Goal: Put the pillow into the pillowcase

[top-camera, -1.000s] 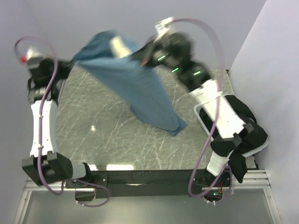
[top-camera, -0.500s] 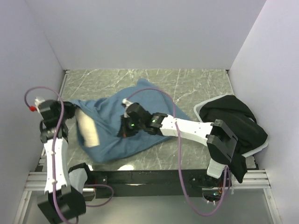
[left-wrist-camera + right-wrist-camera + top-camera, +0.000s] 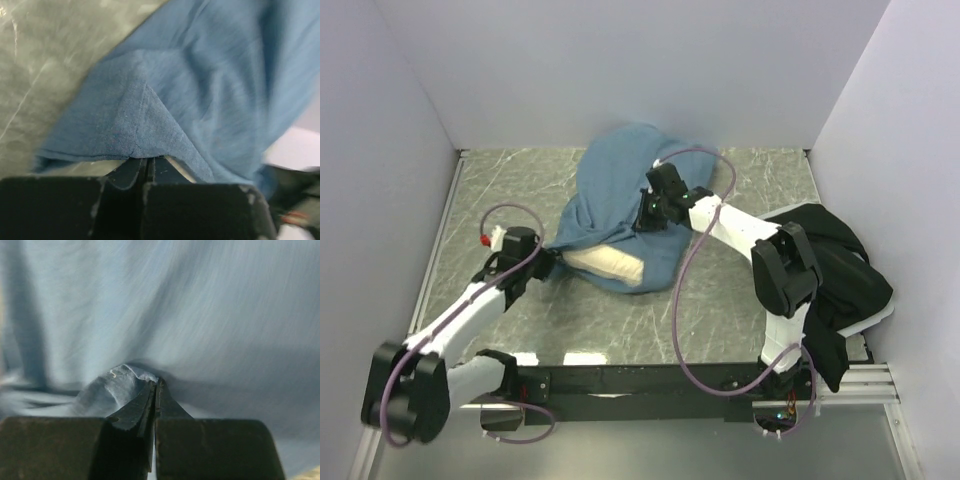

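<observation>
The dusty-blue pillowcase (image 3: 615, 195) lies bunched on the table's middle, bulging toward the back wall. The cream pillow (image 3: 605, 264) pokes out of its near opening, mostly covered by the cloth. My left gripper (image 3: 546, 262) sits low at the pillowcase's left corner, shut on a fold of the pillowcase (image 3: 150, 115) at the hem. My right gripper (image 3: 648, 210) presses at the cloth's right side, shut on a pinch of the pillowcase (image 3: 165, 315). In the right wrist view blue cloth fills the frame.
A black fabric bundle (image 3: 835, 270) fills a white tray (image 3: 748, 235) at the right edge. Pale walls close in the marbled table (image 3: 510, 190) on three sides. Cables loop over both arms.
Both arms swung the pillowcase from high near the back wall down to the table, then shifted it back toward the middle. The pillow now shows at the near opening.
</observation>
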Robot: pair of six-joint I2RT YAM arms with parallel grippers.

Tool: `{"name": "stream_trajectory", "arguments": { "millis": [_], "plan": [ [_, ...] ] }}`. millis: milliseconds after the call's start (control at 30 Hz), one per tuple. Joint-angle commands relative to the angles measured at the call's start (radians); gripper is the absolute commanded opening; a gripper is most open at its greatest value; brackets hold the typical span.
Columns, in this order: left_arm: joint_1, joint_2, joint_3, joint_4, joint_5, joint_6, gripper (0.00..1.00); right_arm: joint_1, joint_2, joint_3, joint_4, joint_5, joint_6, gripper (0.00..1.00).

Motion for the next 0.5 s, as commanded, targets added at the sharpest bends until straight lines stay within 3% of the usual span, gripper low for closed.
{"name": "stream_trajectory", "arguments": {
  "millis": [0,133,200,233,367,467],
  "plan": [
    [-0.017,0.06,0.097,-0.019,-0.094,0.03,0.01,0.087,-0.081,0.049,-0.011,0.021,-0.083,0.0],
    [0.044,0.017,0.1,-0.019,-0.062,0.103,0.13,0.288,-0.202,-0.058,-0.017,0.111,-0.14,0.0],
    [0.043,-0.014,0.096,-0.024,-0.045,0.149,0.37,0.342,-0.239,-0.12,-0.003,0.157,-0.118,0.0],
    [0.043,-0.029,0.089,-0.028,-0.033,0.163,0.42,0.347,-0.277,-0.195,0.006,0.168,-0.111,0.0],
    [0.036,-0.124,0.075,-0.077,-0.025,0.244,0.73,0.37,-0.406,-0.341,0.021,0.295,-0.075,0.46],
    [0.03,-0.202,0.102,-0.136,-0.05,0.286,0.79,0.426,-0.55,-0.453,0.046,0.402,-0.037,0.6]
  ]
}}
